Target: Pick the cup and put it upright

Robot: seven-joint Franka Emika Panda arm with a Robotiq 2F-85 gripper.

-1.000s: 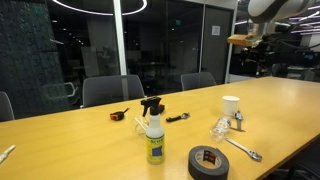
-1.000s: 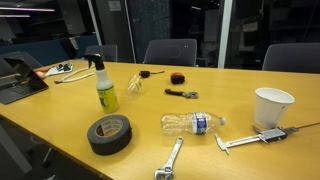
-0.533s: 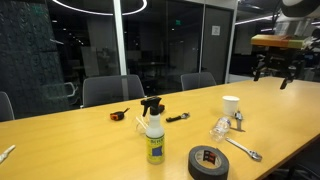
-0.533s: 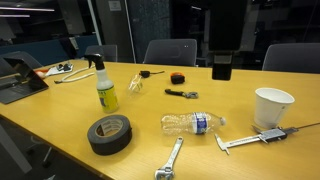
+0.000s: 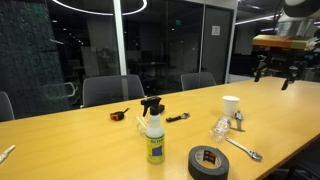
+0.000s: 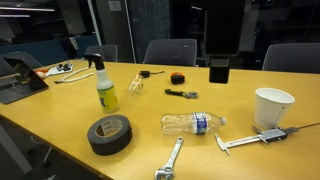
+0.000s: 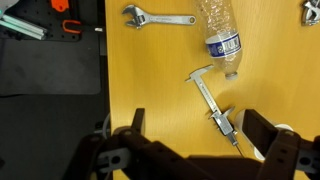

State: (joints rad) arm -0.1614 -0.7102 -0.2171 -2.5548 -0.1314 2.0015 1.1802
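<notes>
The small white cup (image 5: 230,105) stands upright with its mouth up on the wooden table (image 5: 90,140) in both exterior views (image 6: 273,107). My gripper (image 5: 273,70) hangs high above the table, off to the side of the cup, and shows as a dark shape (image 6: 220,70) in front of the far table edge. In the wrist view the gripper (image 7: 200,128) is open and empty, looking down on a caliper (image 7: 212,100). Only a white sliver of the cup (image 7: 284,129) shows by one finger.
A spray bottle (image 6: 106,86), a black tape roll (image 6: 108,133), a clear plastic bottle lying down (image 6: 192,124), a wrench (image 6: 170,160) and the caliper (image 6: 250,139) lie on the table. Small tools (image 6: 181,93) and chairs (image 6: 170,50) are at the far side.
Over the last second the arm swung sideways and lower, bringing the gripper into the second exterior view. It has barely moved in the last half second. The cup has not moved.
</notes>
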